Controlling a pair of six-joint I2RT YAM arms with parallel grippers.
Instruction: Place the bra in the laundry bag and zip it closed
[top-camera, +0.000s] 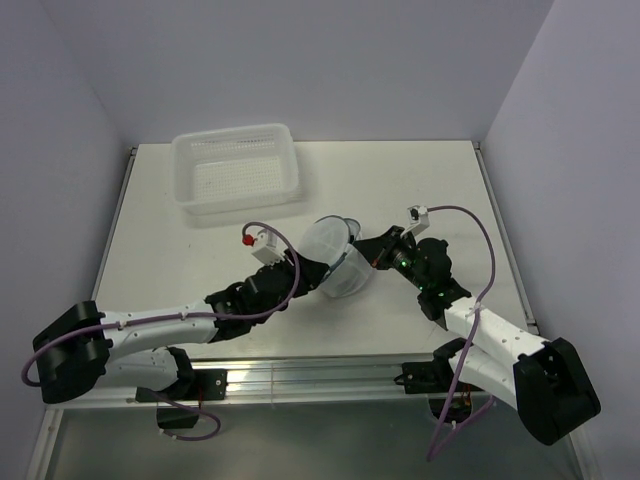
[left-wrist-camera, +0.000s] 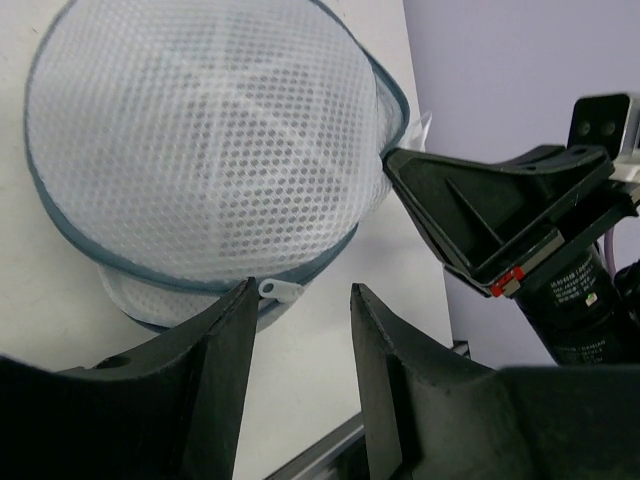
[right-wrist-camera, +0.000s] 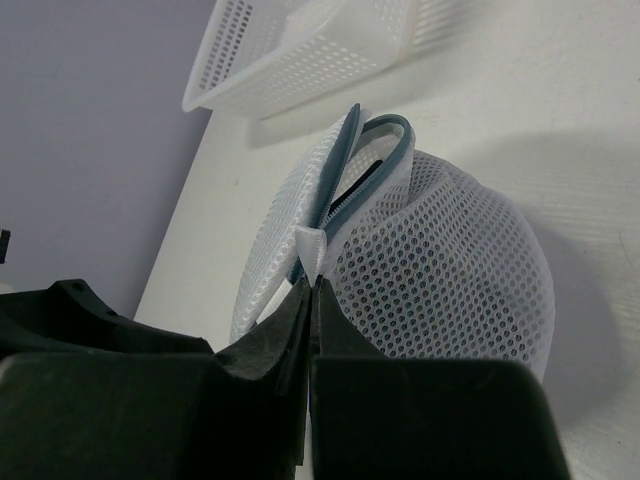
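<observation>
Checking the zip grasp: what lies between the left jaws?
The white zipper pull of the laundry bag, at the jaw tips, in the left wrist view.

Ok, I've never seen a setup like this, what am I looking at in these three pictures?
Two robot arms, left and right, are bolted to a table. One picture looks down from above; the other two come from cameras on the wrists. On the table sit a white basket and a round mesh bag. The right hand is pinched shut on a fabric tab at the bag's rim. The left hand is open, with the zipper pull between its fingers. No bra is plainly visible.
</observation>
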